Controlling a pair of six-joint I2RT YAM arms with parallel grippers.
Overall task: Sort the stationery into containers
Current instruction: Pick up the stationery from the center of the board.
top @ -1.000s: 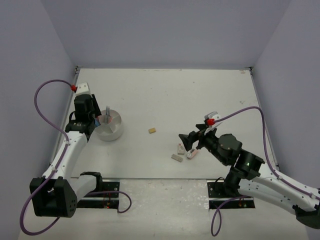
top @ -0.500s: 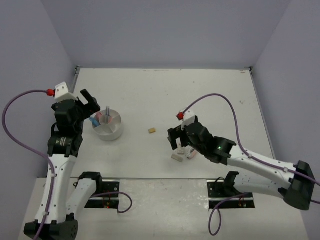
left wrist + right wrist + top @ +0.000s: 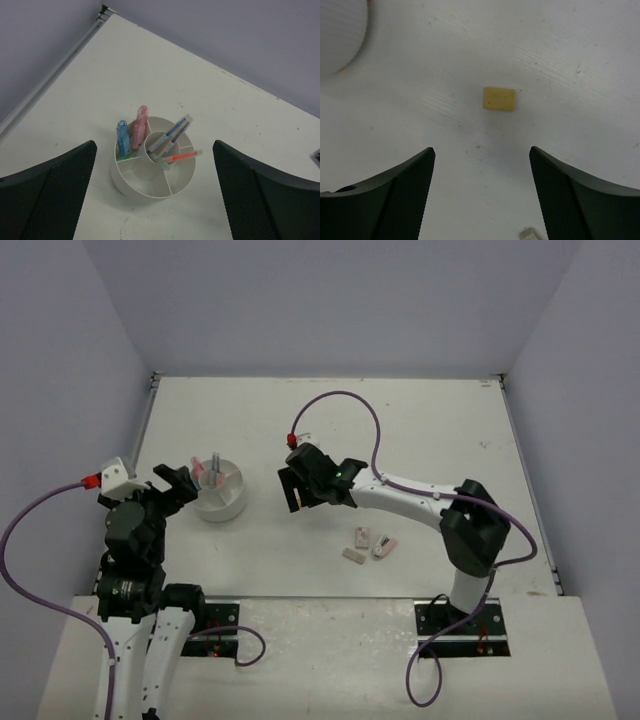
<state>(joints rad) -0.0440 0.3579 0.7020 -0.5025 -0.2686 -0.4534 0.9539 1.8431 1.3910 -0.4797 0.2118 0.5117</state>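
Observation:
The round white container [image 3: 129,181] [image 3: 222,504] holds a blue marker [image 3: 122,138], a pink marker [image 3: 140,126], two grey-blue pens [image 3: 170,134] and an orange pen [image 3: 183,156] in its compartments. My left gripper [image 3: 153,150] [image 3: 178,486] hangs open above and just left of it, holding nothing. A tan eraser [image 3: 499,98] lies on the table, just ahead of my right gripper [image 3: 481,150] [image 3: 303,490], whose jaws stand open and apart from it. In the top view the gripper hides that eraser.
Two small erasers [image 3: 362,537] [image 3: 353,555] [image 3: 385,545] and a pink-and-white item lie together right of centre, near the front; one [image 3: 530,234] shows at the bottom of the right wrist view. The container's edge [image 3: 340,35] is at the right wrist view's top left. Walls enclose the table.
My left gripper let go over the container, opened wide and pulled back toward its base. My right arm swung left from the front cluster to the tan eraser, its jaws narrowing slightly.

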